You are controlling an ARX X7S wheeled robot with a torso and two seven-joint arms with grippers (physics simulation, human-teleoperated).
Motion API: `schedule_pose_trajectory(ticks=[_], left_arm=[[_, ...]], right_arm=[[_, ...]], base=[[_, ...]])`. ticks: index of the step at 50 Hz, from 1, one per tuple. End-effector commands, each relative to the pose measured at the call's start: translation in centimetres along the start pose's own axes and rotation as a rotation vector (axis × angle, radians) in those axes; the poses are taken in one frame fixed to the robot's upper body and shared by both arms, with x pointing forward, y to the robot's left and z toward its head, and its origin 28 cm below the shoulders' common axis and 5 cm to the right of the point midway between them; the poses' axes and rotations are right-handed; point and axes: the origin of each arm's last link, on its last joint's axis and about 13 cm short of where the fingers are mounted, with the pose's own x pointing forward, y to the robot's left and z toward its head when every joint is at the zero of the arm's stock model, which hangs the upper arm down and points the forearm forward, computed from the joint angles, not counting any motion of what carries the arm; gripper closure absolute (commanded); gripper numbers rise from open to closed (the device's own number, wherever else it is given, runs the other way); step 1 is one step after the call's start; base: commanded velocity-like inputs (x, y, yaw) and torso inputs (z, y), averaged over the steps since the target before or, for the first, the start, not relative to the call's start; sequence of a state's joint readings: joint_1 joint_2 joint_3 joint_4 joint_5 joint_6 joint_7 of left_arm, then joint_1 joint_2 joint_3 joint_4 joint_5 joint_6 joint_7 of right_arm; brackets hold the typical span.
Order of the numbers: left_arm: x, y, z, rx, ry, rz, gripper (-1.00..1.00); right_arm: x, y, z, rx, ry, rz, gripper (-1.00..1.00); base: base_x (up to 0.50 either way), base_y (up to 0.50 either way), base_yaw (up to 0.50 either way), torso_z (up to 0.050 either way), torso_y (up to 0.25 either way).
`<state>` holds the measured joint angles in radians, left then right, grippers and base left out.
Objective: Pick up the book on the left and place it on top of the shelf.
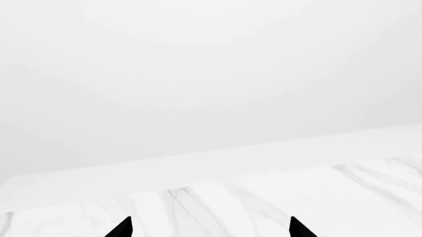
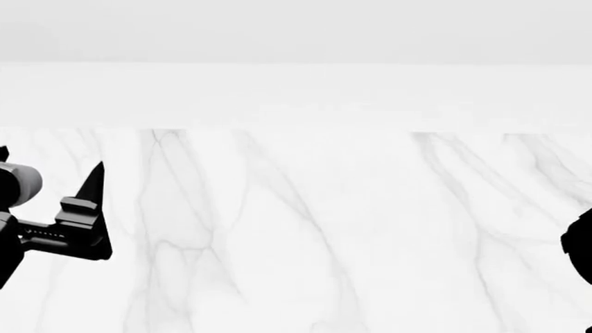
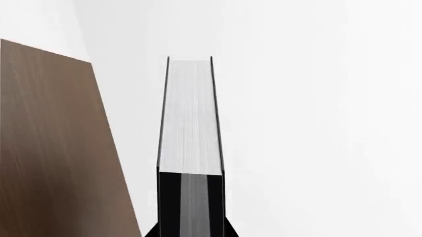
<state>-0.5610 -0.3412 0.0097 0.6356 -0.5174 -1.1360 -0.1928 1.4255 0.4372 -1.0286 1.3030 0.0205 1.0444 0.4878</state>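
Carry step: right gripper (image 3: pixel 191 217) clamped on the book (image 3: pixel 189 116).
Next, lift over the shelf (image 3: pixel 53 148) top (left gripper (image 1: pixel 209 228) spread, empty).

Left tool (image 1: pixel 209 228): only two dark fingertips are seen in the left wrist view, spread wide apart with nothing between them. In the head view the left tool (image 2: pixel 79 222) is seen at the near left edge, one finger pointed up and forward, wrist housing partly cropped. Right tool (image 3: pixel 191 207): fingers are closed against both covers of the book (image 3: pixel 191 118), which extends straight out ahead of the tool, page edge facing the wrist camera. Of the right arm (image 2: pixel 579 246) only a dark sliver is seen in the head view.
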Motion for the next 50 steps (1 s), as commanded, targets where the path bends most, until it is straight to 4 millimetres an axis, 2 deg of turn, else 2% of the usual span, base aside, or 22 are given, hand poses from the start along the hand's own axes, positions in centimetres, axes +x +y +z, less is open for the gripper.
schedule_pose_trajectory(ticks=[1, 5, 9, 34, 50], left_arm=[[0.1, 0.3, -0.1, -0.029, -0.022, 0.014, -1.00], [0.0, 0.4, -0.2, -0.032, -0.020, 0.018, -1.00], [0.0, 0.3, -0.3, -0.029, -0.018, 0.018, -1.00], [-0.1, 0.4, -0.4, -0.029, -0.016, 0.021, -1.00], [-0.1, 0.4, -0.6, -0.030, -0.015, 0.021, -1.00]], right_arm=[[1.2, 0.2, -2.3, -0.111, 0.091, -0.187, 1.00], [1.5, 0.5, -2.7, -0.095, 0.107, -0.187, 1.00], [1.6, 0.8, -2.6, -0.020, 0.102, -0.163, 1.00], [1.3, 2.8, -2.5, 0.137, 0.098, -0.049, 1.00], [1.0, 3.4, -2.4, 0.147, 0.094, -0.016, 1.00]], base=[[0.00, 0.00, 0.00, 0.000, 0.000], [0.00, 0.00, 0.00, 0.000, 0.000], [0.00, 0.00, 0.00, 0.000, 0.000], [0.00, 0.00, 0.00, 0.001, 0.001], [0.00, 0.00, 0.00, 0.000, 0.000]])
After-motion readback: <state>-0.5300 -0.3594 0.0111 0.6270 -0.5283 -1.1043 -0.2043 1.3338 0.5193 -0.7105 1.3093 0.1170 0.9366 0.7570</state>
